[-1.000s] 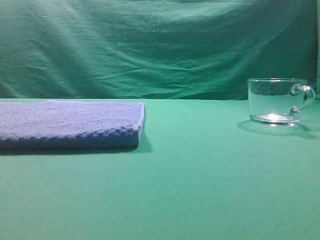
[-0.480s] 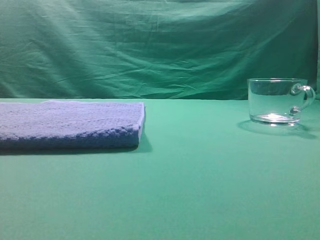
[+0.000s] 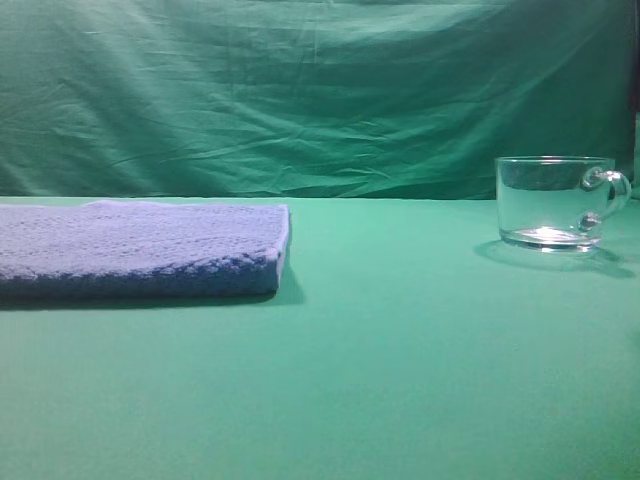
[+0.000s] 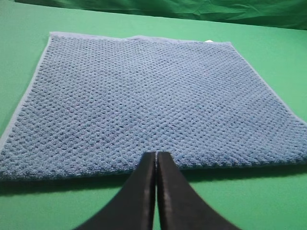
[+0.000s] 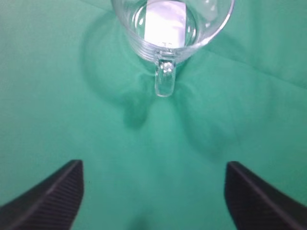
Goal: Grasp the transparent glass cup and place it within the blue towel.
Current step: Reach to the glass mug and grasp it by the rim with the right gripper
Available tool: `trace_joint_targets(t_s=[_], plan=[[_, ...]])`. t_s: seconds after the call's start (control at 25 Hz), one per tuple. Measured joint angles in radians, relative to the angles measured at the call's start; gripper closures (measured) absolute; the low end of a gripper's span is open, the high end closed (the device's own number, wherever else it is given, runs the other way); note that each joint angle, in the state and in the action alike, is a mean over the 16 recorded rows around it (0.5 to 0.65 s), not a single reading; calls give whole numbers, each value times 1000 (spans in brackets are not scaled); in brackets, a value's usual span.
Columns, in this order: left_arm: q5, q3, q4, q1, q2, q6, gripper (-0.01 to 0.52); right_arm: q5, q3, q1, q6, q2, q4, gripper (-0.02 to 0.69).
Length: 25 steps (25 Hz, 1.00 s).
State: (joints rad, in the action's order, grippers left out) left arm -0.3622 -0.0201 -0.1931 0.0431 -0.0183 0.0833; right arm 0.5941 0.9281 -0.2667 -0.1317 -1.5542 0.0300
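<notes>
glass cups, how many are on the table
1. The glass cup stands upright at the far right of the green table, well apart from the blue towel on the left. The right wrist view shows its handle pointing toward the open jaws. Nothing seems hidden.

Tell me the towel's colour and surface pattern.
The towel is blue-lavender with a nubby, waffle-like weave, clearest in the left wrist view.

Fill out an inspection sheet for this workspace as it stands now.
Surface: green cloth table.
Job's things: transparent glass cup upright on the table at right, apart from the blue towel, which lies flat at left with nothing on it.
Clutter: nothing seen.
Grippers: left gripper shut, before the towel's near edge; right gripper open, facing the cup's handle, not touching.
Cables: nothing seen.
Surroundings: green backdrop.
</notes>
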Motion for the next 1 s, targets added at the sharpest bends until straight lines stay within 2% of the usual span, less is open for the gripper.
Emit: trace_joint_targets(t_s=[0.12,0.36,0.52,0.76,1.0], plan=[[0,0,0,0,0,0,514,-51,19,0,-1,-59,-1,202],[0,0,0,0,0,0,514,-126,51,-1,-2,-136,-1,399],[0,0,0,0,0,0,514,-134,84,-3,-2,-162,-2,492],[0,0,0,0,0,0,514,-84,192,-30,-3,-174,-5,563],[0,0,0,0,0,0,514,-16,365,-127,-5,-193,-8,564]])
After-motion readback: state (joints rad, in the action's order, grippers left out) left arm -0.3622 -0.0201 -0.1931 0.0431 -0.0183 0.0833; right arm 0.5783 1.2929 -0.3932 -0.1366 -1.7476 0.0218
